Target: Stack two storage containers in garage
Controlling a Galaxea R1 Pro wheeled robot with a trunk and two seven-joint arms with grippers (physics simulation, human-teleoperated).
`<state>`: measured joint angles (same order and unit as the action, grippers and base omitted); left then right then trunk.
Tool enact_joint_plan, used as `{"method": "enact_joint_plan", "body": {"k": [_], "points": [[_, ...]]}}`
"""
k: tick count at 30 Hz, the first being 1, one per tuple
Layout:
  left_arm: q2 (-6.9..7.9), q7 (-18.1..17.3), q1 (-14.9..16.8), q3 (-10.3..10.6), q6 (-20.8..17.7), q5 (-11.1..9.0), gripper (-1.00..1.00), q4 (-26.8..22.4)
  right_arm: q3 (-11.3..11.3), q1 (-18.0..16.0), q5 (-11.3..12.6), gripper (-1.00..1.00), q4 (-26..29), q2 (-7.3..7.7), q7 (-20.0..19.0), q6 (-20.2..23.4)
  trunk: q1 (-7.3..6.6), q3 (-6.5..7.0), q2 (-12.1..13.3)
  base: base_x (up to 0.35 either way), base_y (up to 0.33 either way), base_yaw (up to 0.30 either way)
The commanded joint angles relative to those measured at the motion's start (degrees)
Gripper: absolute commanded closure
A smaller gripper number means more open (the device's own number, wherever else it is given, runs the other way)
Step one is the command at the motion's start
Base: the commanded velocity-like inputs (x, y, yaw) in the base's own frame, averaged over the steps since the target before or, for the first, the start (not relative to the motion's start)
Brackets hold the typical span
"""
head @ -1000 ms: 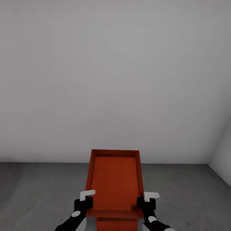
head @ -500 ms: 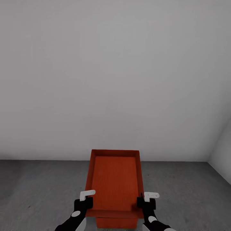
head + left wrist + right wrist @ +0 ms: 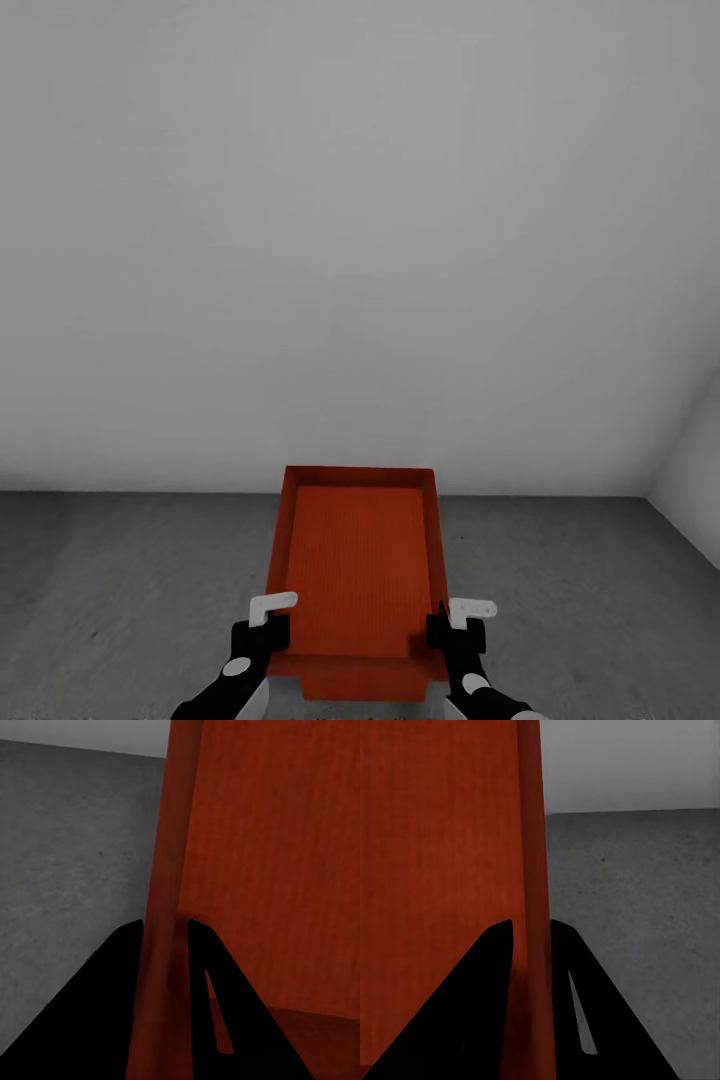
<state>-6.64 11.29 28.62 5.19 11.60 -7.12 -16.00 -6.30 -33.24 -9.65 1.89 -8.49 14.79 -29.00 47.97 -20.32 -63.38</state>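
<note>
Grey concrete floor (image 3: 120,600), pale grey walls (image 3: 360,250): garage. Nearest, left gripper (image 3: 270,618) and right gripper (image 3: 456,620), each clenched on a side wall of the upper storage container (image 3: 355,560), held level above the floor. Lower storage container (image 3: 360,688) directly beneath it. Wall corner beyond, far right.

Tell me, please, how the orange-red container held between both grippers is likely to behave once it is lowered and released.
The storage container looks stiff: its thin walls stay straight where the left gripper and right gripper pinch them. With a flat bottom, it should probably sit without rolling. Being shallow and wide, it seems unlikely to tip.
</note>
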Motion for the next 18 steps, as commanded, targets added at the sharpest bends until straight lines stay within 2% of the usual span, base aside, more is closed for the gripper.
{"method": "enact_joint_plan", "body": {"k": [1, 18], "points": [[0.05, -0.66, 0.03, 0.43, -0.34, -1.1, 1.0, 0.22, 0.11, -0.08, -0.19, 1.0, 0.08, 0.15, -0.11, -3.96, 0.0, -0.16, -0.05, 0.0, 0.0, 0.0], [0.13, -0.65, 0.03, 0.43, -0.32, -1.11, 1.0, 0.18, 0.06, -0.08, -0.19, 1.0, 0.1, 0.19, -0.2, -3.96, 0.0, -1.71, -0.05, 0.0, 0.0, 0.0]]}}
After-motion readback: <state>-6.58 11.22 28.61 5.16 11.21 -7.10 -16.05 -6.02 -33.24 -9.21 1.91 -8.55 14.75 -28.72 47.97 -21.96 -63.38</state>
